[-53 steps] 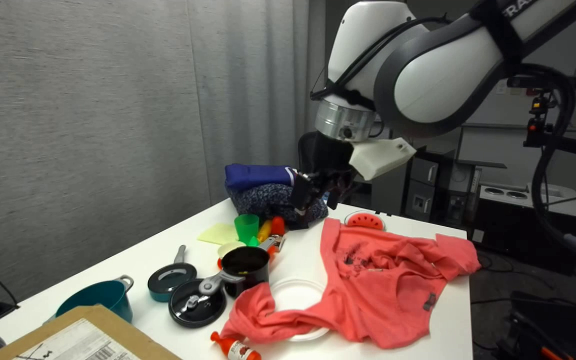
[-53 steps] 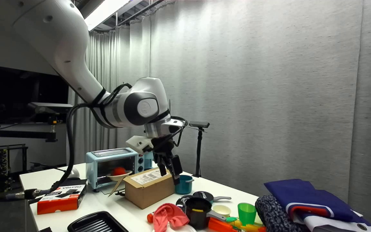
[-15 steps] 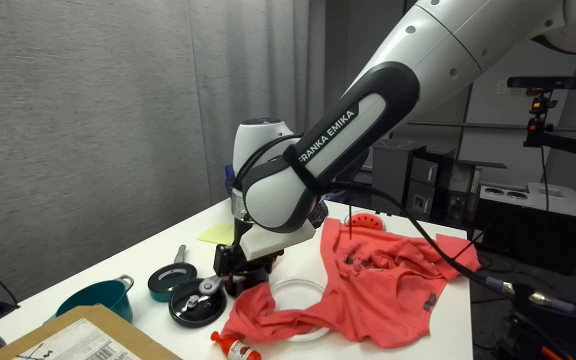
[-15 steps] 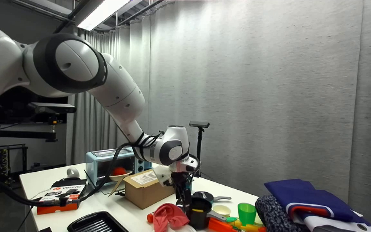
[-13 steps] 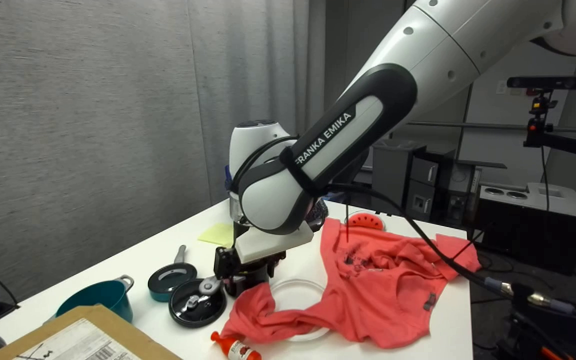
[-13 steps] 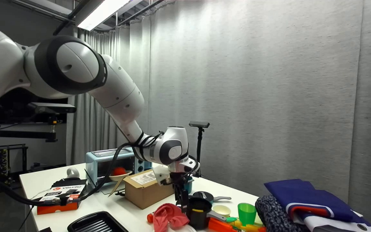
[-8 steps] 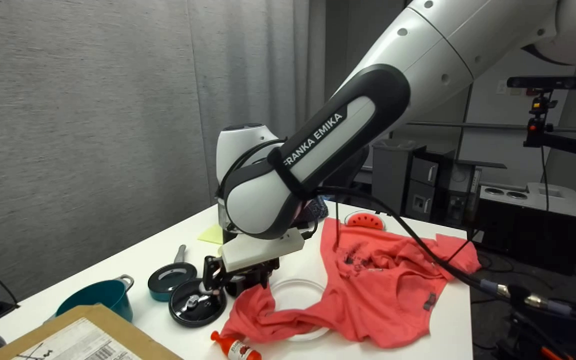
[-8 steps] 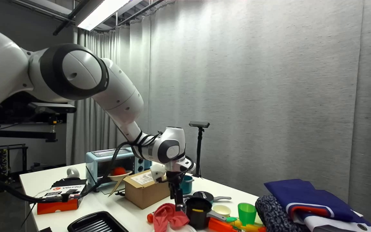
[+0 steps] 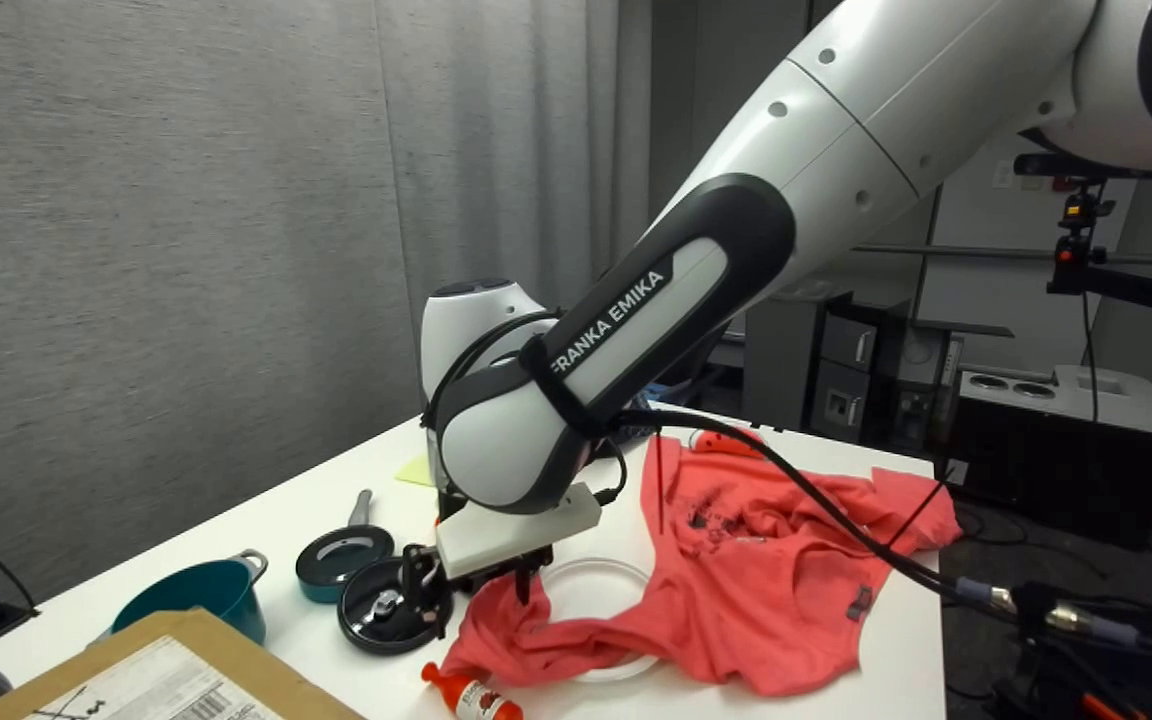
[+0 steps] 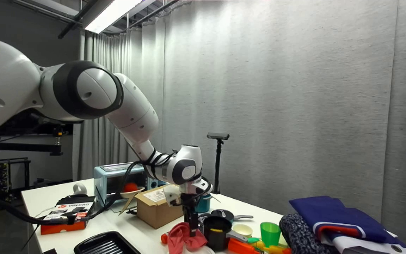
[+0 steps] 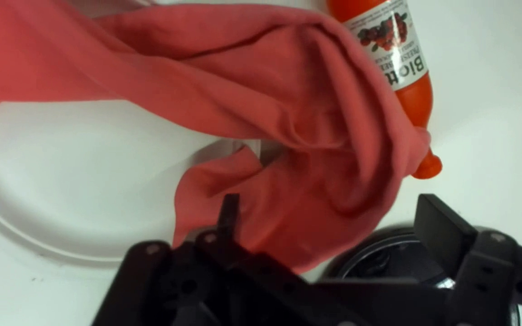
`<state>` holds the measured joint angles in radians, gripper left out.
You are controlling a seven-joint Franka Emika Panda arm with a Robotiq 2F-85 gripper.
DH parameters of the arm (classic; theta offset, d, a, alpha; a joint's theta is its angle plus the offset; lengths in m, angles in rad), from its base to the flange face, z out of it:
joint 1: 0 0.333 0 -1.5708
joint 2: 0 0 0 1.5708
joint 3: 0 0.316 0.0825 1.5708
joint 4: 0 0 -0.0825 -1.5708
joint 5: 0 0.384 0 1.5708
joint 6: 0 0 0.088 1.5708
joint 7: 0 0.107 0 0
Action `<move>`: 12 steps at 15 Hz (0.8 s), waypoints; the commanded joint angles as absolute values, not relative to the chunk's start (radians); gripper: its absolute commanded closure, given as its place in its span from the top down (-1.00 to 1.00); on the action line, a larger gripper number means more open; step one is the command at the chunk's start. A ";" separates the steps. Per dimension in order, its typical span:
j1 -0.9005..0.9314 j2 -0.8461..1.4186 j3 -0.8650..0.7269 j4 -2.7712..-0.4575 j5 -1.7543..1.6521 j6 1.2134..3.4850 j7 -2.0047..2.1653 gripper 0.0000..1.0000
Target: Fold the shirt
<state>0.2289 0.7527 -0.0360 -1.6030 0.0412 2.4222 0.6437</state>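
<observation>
The coral-red shirt [image 9: 756,610] lies wrinkled on the table in an exterior view, with one sleeve stretched over a white plate [image 9: 591,590]. The sleeve end also shows in an exterior view [image 10: 178,236] and in the wrist view [image 11: 306,190]. My gripper [image 11: 328,199] is open, pointing down at the sleeve end. One finger [image 11: 229,217] is over the cloth; the other finger [image 11: 442,231] is beyond its edge, over a black lid [image 11: 392,258]. Cloth shows between the fingers, not clamped. Whether the fingertips touch it I cannot tell.
A red bottle [image 11: 415,99] lies against the sleeve end. A black pot [image 10: 217,231] stands close beside the gripper. A small pan [image 9: 344,560], a teal pot [image 9: 206,600] and a cardboard box [image 9: 156,680] are further off. A folded dark blue cloth [image 10: 344,218] lies at the table's end.
My gripper has come down from high above the table, past the black pot, to the sleeve end. In the last half second it sank further. The shirt has not moved.
</observation>
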 commanded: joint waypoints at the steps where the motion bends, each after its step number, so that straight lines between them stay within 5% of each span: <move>1: 0.222 0.780 -0.025 -1.559 0.049 2.414 0.597 0.35; 9: 0.196 0.721 0.007 -1.595 0.066 2.392 0.438 -0.91; 12: 0.154 0.658 0.051 -1.633 0.094 2.342 0.331 -1.00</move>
<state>0.2054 0.7323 0.0025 -1.5898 0.0482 2.4003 0.4451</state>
